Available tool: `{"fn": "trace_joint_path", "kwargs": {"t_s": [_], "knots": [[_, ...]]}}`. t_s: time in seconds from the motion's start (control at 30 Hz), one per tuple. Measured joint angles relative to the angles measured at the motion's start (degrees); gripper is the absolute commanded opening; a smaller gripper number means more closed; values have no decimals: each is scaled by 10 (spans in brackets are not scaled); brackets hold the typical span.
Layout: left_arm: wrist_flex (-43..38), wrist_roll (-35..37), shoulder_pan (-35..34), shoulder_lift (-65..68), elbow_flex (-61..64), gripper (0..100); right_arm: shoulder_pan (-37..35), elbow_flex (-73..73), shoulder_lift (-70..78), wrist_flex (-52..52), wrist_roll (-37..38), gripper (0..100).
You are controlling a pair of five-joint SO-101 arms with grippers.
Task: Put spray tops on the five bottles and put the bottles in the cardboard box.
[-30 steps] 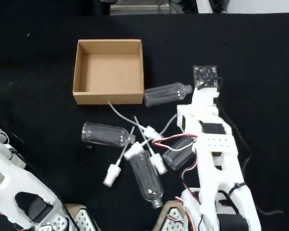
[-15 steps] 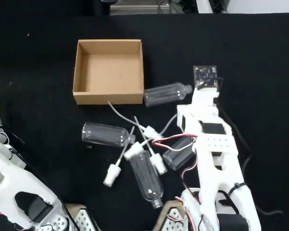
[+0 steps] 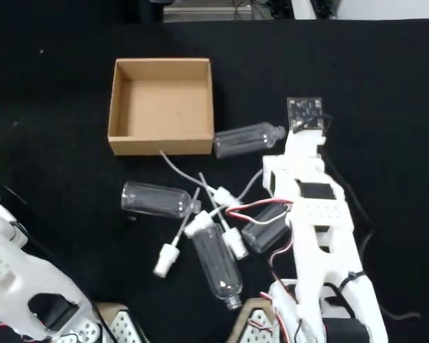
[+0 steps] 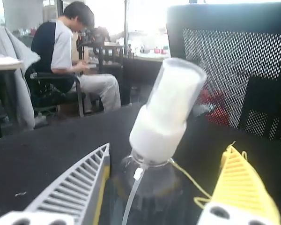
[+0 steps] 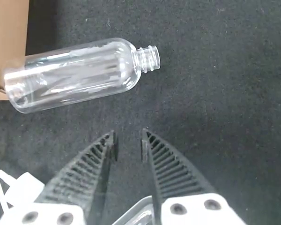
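Black cloth covers your counter [image 3: 386,71], and a mesh chair [image 4: 234,61] stands behind it. Your left end effector [image 4: 167,149] points level across the counter, clamped on a tilted bottle [image 4: 145,183] wearing a spray top [image 4: 166,112]. Further right lie the cardboard box [image 3: 161,141], loose bottles [image 3: 156,199] and loose spray tops [image 3: 166,259]. Your right end effector [image 5: 129,140] points down, tips slightly apart, just beside an uncapped bottle [image 5: 75,75] lying against the box corner.
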Motion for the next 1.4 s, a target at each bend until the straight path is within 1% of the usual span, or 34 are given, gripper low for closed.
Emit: {"fn": "trace_joint_path", "kwargs": {"t_s": [0.17, 0.3, 0.47, 0.63, 0.73, 0.8, 0.87, 0.97, 1.03, 1.13, 1.27, 1.3, 1.33, 1.4], "knots": [[78, 0, 0, -100, 60, 347, 0, 0, 0, 0, 0, 64], [120, 0, -1, -156, 107, 347, 0, 0, 0, 0, 0, 64], [121, 0, -29, -231, 181, 350, 0, 0, 0, 0, 0, 64], [121, 0, -35, -309, 265, 350, 0, 0, 0, 0, 0, 64], [121, 0, -37, -331, 300, 347, 0, 0, 0, 0, 0, 64], [121, 0, -55, -336, 309, 346, 0, 0, 0, 0, 0, 64], [121, 0, -75, -337, 309, 346, 0, 0, 0, 0, 0, 64], [121, 0, -71, -337, 309, 346, 0, 0, 0, 0, 0, 64], [133, -18, -72, -337, 306, 346, 0, 0, 0, 0, 0, 64], [212, -49, -55, -328, 236, 346, 0, 0, 0, 0, 0, 64], [386, -55, -48, -302, 105, 346, 0, 0, 0, 0, 0, 64], [408, -55, -48, -302, 91, 346, 0, 0, 0, 0, 0, 64], [413, -55, -48, -302, 84, 346, 0, 0, 0, 0, 0, 64], [406, -55, -47, -302, 84, 348, 0, 0, 0, 0, 0, 64]]}}
